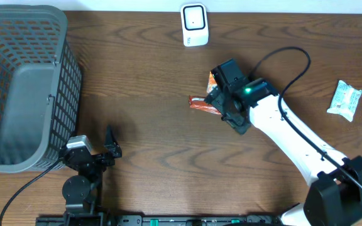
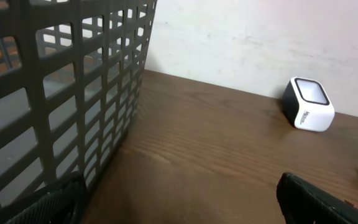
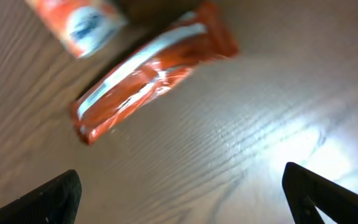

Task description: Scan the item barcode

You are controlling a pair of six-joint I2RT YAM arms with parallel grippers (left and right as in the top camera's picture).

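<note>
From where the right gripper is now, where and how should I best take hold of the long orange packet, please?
Across its narrow middle, from straight above: the long orange packet lies flat on the table, so the open right gripper can span its short width.

- Overhead: even, moderately bright room light; sharp throughout; shadows on the surface (image 1: 156, 125) soft and faint.
- Left wrist: dimmer, slightly soft; fingers (image 2: 319, 200) of the left claw (image 2: 180, 186) dark and out of focus.
- Right wrist: heavy blur; orange packet (image 3: 148, 74) ahead of the right claw (image 3: 185, 199) smeared; white glare just ahead of one finger.
</note>
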